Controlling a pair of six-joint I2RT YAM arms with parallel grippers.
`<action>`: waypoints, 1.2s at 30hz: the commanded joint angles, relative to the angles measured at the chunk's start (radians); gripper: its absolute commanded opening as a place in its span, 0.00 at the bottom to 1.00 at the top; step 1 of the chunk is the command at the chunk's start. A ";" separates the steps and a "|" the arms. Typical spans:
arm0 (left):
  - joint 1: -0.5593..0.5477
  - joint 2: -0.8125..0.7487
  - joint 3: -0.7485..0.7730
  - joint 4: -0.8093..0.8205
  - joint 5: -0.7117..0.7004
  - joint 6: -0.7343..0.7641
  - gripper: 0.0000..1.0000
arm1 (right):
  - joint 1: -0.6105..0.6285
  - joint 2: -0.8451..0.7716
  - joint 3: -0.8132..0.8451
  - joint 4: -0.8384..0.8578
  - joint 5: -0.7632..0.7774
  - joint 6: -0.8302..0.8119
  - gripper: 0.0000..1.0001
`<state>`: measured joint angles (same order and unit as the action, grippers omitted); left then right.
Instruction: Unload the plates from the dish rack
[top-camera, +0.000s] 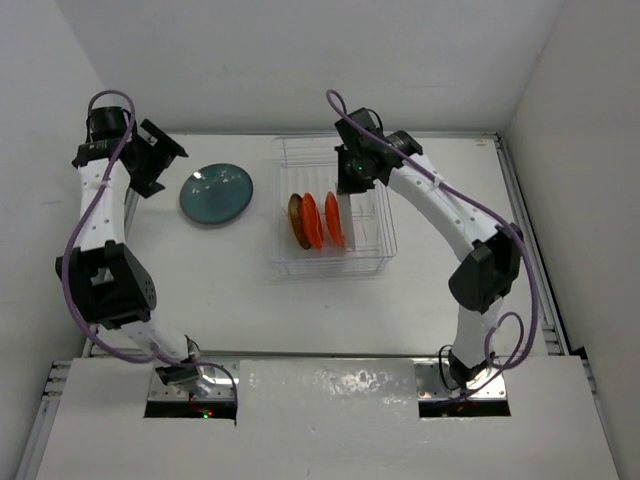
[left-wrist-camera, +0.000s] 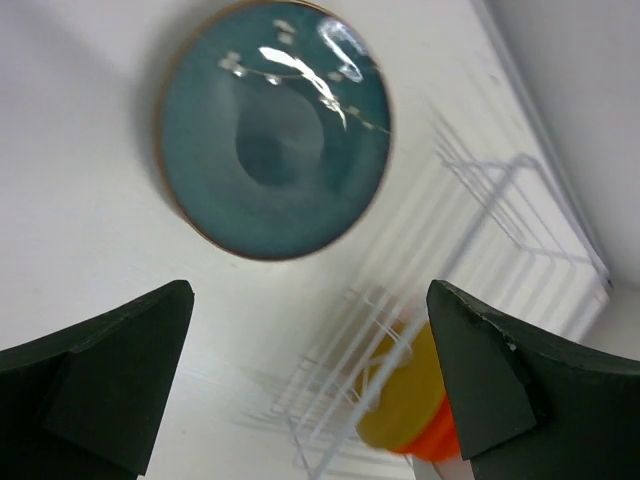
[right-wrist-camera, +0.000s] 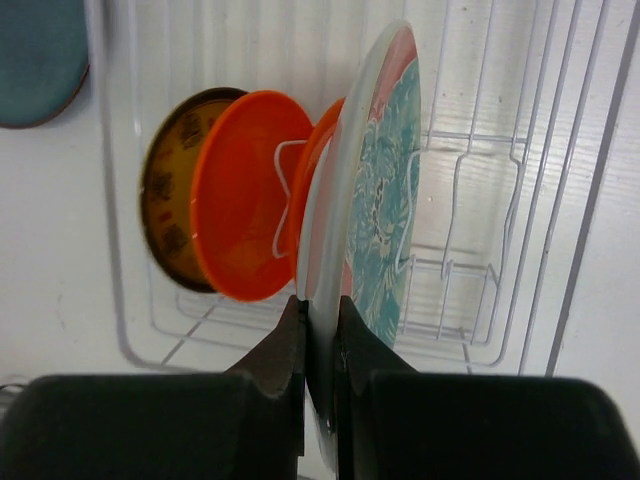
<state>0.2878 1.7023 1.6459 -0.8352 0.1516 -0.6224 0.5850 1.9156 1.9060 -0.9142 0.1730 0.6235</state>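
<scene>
The white wire dish rack stands at the table's middle. In it stand a yellow-brown patterned plate and two orange plates. My right gripper is over the rack. In the right wrist view it is shut on the rim of an upright white plate with teal flowers, next to the orange plate and the patterned plate. A dark teal plate lies flat on the table left of the rack. My left gripper is open and empty above the teal plate.
The rack's right end holds only bare wire dividers. White walls close in the table at the back and on both sides. A metal rail runs along the right edge. The rack's corner shows in the left wrist view.
</scene>
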 joint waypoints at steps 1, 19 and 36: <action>-0.010 -0.098 -0.027 0.045 0.190 0.056 1.00 | 0.003 -0.228 0.136 0.058 0.023 -0.015 0.00; -0.327 -0.233 0.048 0.329 0.540 -0.292 1.00 | 0.366 -0.446 -0.179 0.104 0.424 -1.136 0.00; -0.538 -0.188 0.057 -0.002 0.238 -0.162 0.93 | 0.552 -0.317 -0.078 0.265 0.467 -1.325 0.00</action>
<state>-0.2535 1.5093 1.6588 -0.7681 0.4759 -0.8295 1.1412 1.6276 1.7561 -0.8082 0.4999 -0.6189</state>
